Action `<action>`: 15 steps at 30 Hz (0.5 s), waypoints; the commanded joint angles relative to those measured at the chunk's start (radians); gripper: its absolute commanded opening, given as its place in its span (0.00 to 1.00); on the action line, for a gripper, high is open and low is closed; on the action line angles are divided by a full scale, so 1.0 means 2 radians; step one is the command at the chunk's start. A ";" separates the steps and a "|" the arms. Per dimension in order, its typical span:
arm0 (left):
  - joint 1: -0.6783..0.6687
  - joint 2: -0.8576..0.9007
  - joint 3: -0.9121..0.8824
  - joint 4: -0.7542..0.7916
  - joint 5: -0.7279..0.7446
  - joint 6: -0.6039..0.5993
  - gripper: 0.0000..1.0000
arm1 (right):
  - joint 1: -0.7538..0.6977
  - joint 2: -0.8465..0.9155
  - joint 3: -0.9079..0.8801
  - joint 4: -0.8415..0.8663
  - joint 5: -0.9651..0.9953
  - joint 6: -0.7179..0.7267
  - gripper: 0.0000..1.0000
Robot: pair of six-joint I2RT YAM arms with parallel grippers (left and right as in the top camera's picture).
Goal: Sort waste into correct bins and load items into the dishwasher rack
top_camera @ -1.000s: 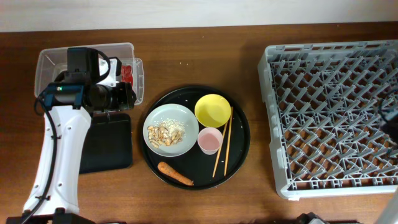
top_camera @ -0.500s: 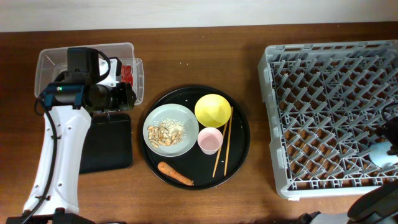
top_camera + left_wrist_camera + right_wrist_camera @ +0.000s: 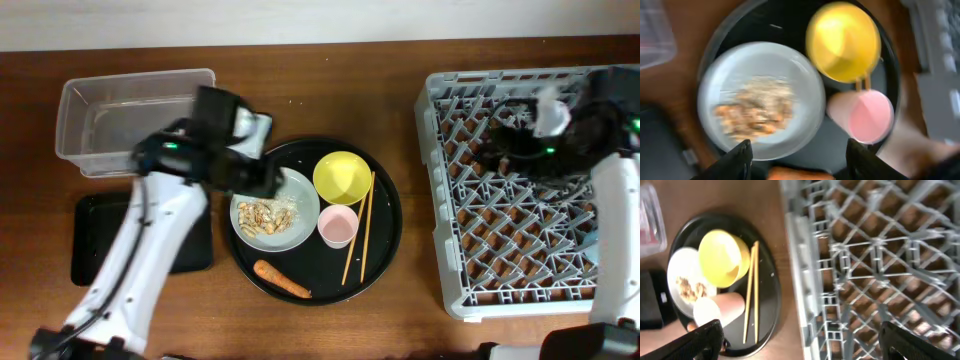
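Overhead looks straight down; left wrist hangs close above the plate [image 3: 795, 70]; right wrist, farther, shares it.

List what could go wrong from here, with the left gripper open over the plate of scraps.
1. The left gripper hangs open above the plate, which holds food scraps. Gripping or tilting the plate could spill them onto the round black tray.
2. The pink cup and yellow bowl sit close beside the plate, so a wide-open finger might knock them or the chopsticks.
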 commanded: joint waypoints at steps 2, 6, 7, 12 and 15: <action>-0.098 0.071 -0.015 0.004 0.006 0.005 0.60 | 0.049 -0.008 -0.001 -0.002 0.033 -0.006 0.99; -0.135 0.147 -0.015 0.016 -0.019 0.004 0.59 | 0.049 -0.008 -0.001 -0.002 0.035 -0.006 0.99; -0.135 0.156 -0.015 0.016 -0.019 0.004 0.59 | 0.049 -0.008 -0.001 -0.002 0.034 -0.006 0.99; -0.135 0.172 -0.015 0.020 -0.019 0.004 0.00 | 0.049 -0.008 -0.001 -0.002 0.046 -0.006 0.99; -0.135 0.172 -0.012 0.019 0.005 0.005 0.00 | 0.049 -0.008 -0.001 -0.002 0.046 -0.006 0.99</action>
